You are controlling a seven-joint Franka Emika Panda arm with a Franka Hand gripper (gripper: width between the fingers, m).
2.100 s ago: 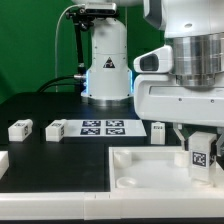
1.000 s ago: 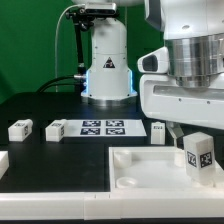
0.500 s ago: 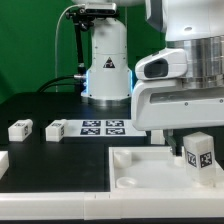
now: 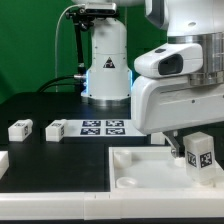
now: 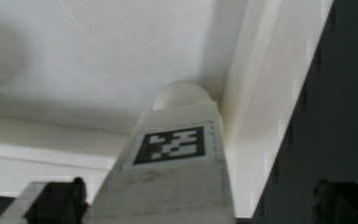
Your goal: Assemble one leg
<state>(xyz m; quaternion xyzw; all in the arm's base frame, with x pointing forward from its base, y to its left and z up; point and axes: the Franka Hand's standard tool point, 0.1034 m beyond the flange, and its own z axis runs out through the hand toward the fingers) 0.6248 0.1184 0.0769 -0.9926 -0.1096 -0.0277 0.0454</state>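
The leg (image 4: pixel 201 156) is up off the black table (image 4: pixel 45 150), between the open jaws at the exterior view's right, tag facing the camera and the block a little tilted. It rests at the right-hand corner of the large white square piece (image 4: pixel 150 172). From the wrist view, the leg (image 5: pixel 172 150) runs up between the two dark fingers (image 5: pixel 48 203), rounded end pointing at the white piece (image 5: pixel 87 60). The jaws are open around it. Over on the exterior view's left, two spare legs (image 4: pixel 20 129) (image 4: pixel 57 129) sit just beside the marker board (image 4: pixel 103 126).
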